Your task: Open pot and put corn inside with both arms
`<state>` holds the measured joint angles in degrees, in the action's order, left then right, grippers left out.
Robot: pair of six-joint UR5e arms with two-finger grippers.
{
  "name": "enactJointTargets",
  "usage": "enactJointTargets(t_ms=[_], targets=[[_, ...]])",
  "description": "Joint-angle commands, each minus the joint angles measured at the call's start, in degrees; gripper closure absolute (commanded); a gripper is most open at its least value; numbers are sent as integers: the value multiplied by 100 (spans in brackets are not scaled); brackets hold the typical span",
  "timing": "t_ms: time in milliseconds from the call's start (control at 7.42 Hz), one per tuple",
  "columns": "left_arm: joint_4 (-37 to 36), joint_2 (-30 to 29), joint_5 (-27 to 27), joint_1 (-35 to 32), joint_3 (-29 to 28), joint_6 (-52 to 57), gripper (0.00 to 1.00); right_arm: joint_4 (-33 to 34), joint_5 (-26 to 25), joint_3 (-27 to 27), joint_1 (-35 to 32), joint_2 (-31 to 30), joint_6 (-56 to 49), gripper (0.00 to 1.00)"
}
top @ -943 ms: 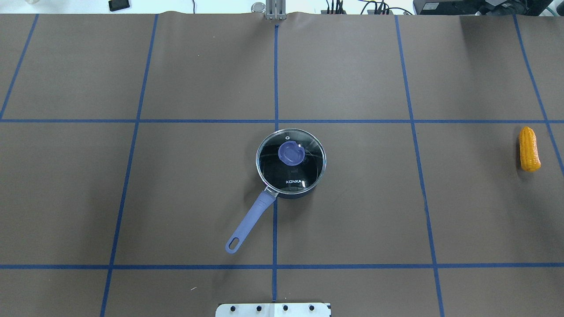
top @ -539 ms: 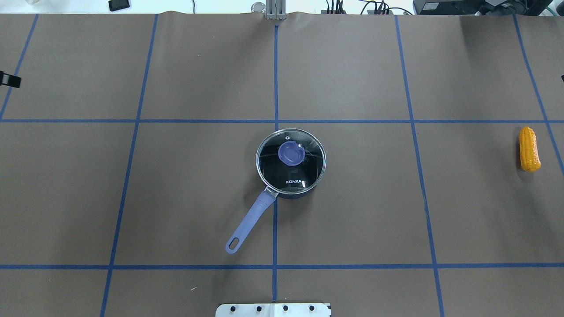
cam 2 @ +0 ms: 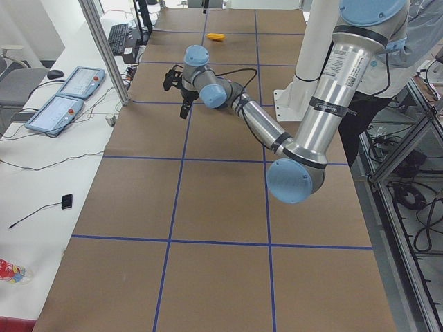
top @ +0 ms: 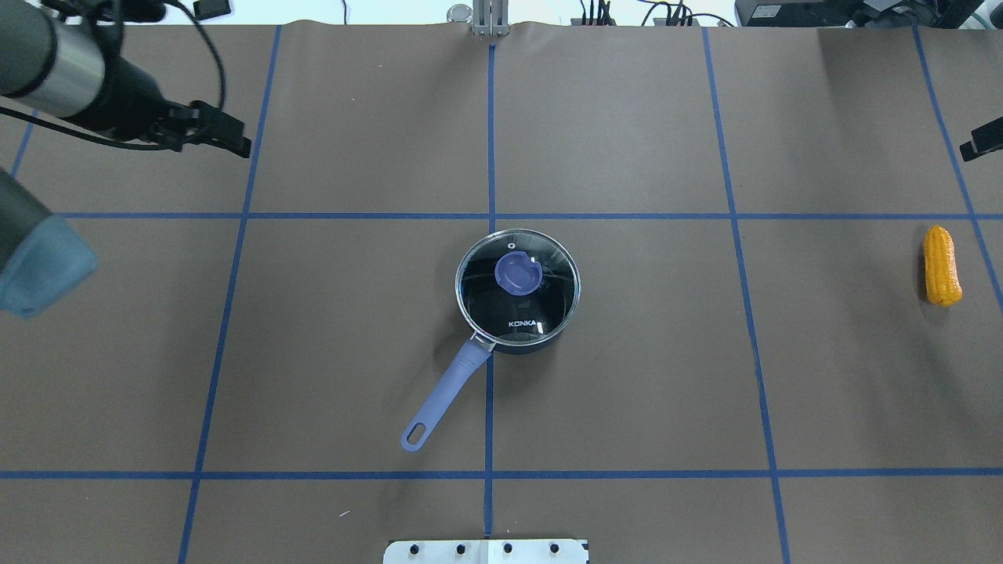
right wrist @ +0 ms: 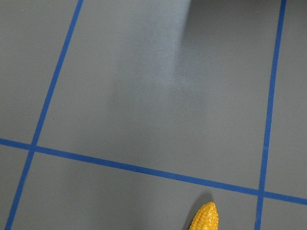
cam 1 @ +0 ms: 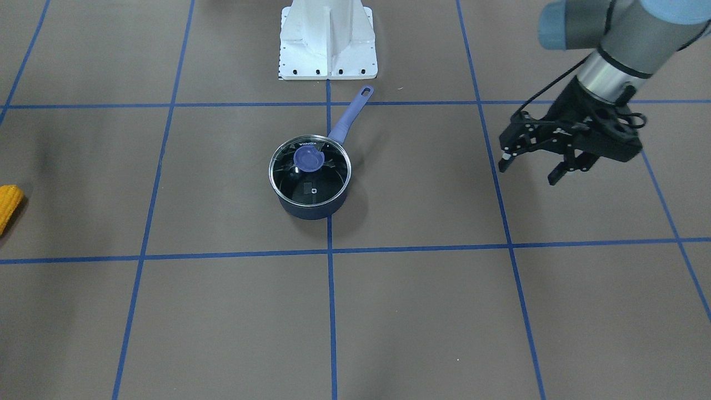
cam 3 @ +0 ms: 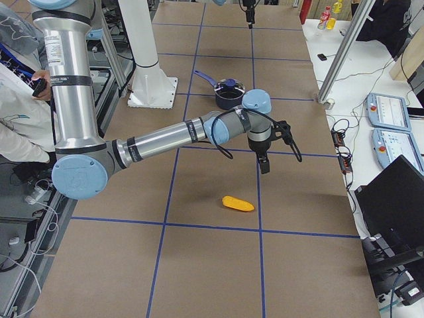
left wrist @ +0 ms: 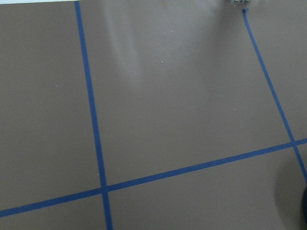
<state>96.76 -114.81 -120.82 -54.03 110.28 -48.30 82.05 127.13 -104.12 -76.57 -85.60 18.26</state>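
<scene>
The pot (top: pixel 541 337) stands at the table's middle with its glass lid (top: pixel 548 294) on, blue knob (top: pixel 517 272) up, and its lavender handle (top: pixel 443 395) pointing toward my base. It also shows in the front view (cam 1: pixel 311 208) and the right side view (cam 3: pixel 230 98). The corn (top: pixel 941 265) lies alone at the far right; it also shows in the front view (cam 1: pixel 8 205), the right side view (cam 3: pixel 237 203) and the right wrist view (right wrist: pixel 205 218). My left gripper (cam 1: pixel 527 172) is open and empty, above the table far left of the pot. My right gripper (top: pixel 983 141) shows only as a tip beyond the corn, and it is open.
The white base pedestal (cam 1: pixel 328 41) stands just past the end of the pot's handle. Blue tape lines grid the brown table. A metal clamp (top: pixel 487 19) sits at the far edge. Control pendants (cam 3: pixel 391 112) lie on a side desk, and a person (cam 3: pixel 13 73) stands by the robot.
The left arm has swung into the overhead view from the left edge toward the middle. The right gripper's tip has come in at the right edge. The pot and the corn have not moved.
</scene>
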Motion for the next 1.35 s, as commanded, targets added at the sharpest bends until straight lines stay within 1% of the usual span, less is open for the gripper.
enactJointTargets(t_ms=[0, 135, 270, 404, 539, 809, 943, 1213], targets=[[-974, -979, 637, 968, 56, -966, 1, -14, -48, 119, 107, -140, 196, 0], [-993, -1235, 978, 1417, 21, -1502, 1, -66, -56, 225, 134, -176, 196, 0], [-1245, -1533, 1417, 1865, -102, -1777, 1, -310, -48, 356, 143, -220, 196, 0], [-1683, -2075, 1752, 2139, -460, -1989, 1, -530, -48, 497, 151, -237, 196, 0], [-1791, -2533, 1790, 2264, -872, -2147, 1, -585, -48, 533, 152, -246, 196, 0], [-1784, -3491, 2044, 2483, -2109, -2342, 1, -585, -48, 534, 160, -246, 205, 0], [-1723, -3731, 2054, 2502, -2533, -2429, 1, -585, -48, 534, 152, -246, 196, 0], [-1687, -3663, 2054, 2642, -2599, -2404, 1, -585, -56, 542, 160, -246, 205, 0]])
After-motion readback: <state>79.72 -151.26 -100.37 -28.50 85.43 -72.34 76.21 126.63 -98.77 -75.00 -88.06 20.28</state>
